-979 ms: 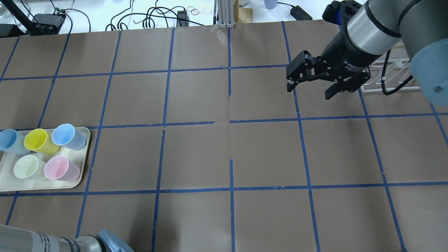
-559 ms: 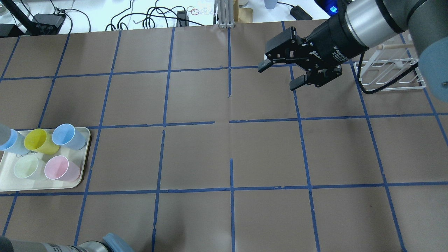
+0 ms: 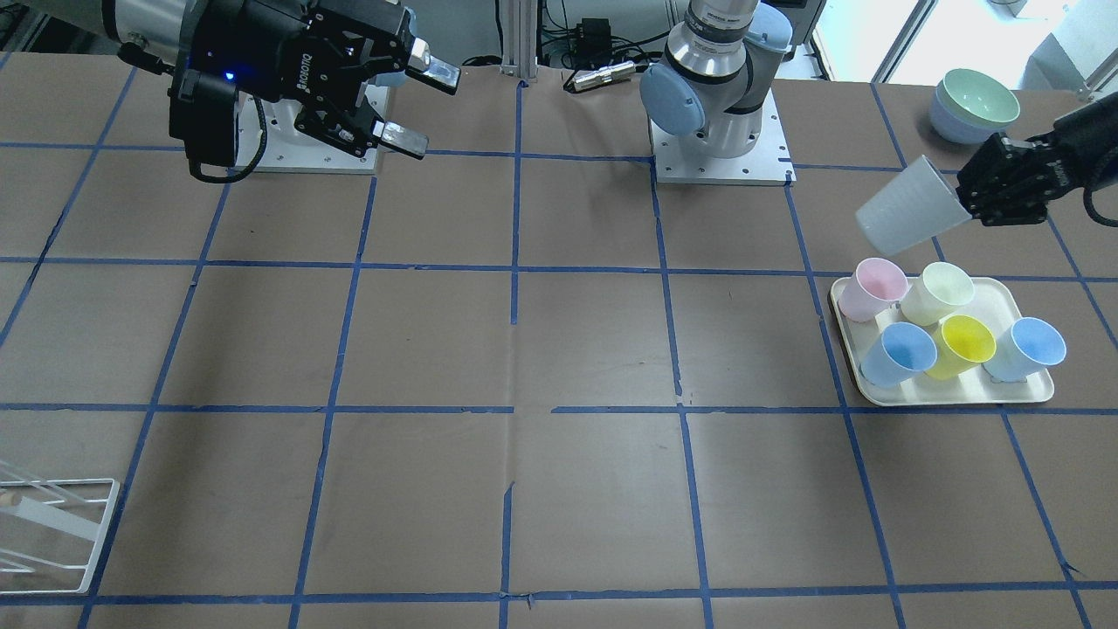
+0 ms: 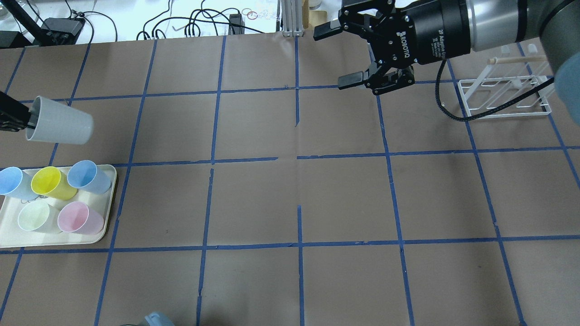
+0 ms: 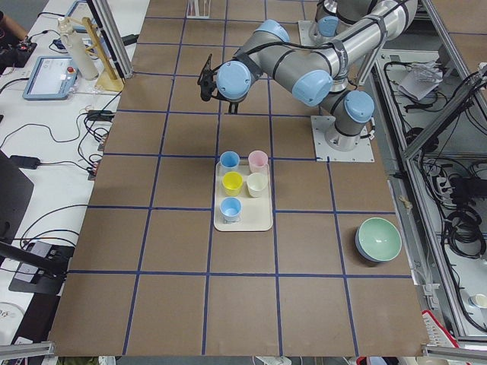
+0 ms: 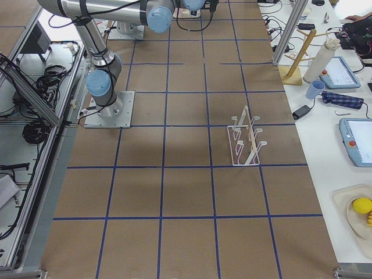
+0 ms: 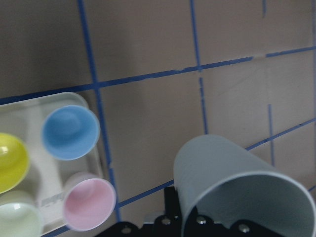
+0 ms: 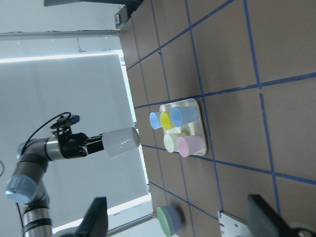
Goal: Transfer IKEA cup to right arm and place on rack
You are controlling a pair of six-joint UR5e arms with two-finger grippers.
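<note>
The IKEA cup (image 4: 59,121) is pale grey and lies on its side in the air, above the table beyond the tray, base pointing to the table's middle. My left gripper (image 4: 20,118) is shut on its rim at the view's left edge. The cup also shows in the front view (image 3: 904,208), the left wrist view (image 7: 242,192) and the right wrist view (image 8: 121,142). My right gripper (image 4: 334,56) is open and empty, high over the far middle of the table, fingers pointing left toward the cup. The white wire rack (image 4: 503,95) stands at the far right.
A cream tray (image 4: 111,181) at the left holds two light blue cups, a yellow cup (image 4: 47,182), a pale green cup (image 4: 34,216) and a pink cup (image 4: 77,218). Stacked bowls (image 3: 974,105) sit near the left arm's side. Cables lie beyond the far edge.
My left gripper has come into view at the left with the grey cup held sideways. My right gripper has moved away from the rack toward the far middle and turned to point left, still open.
</note>
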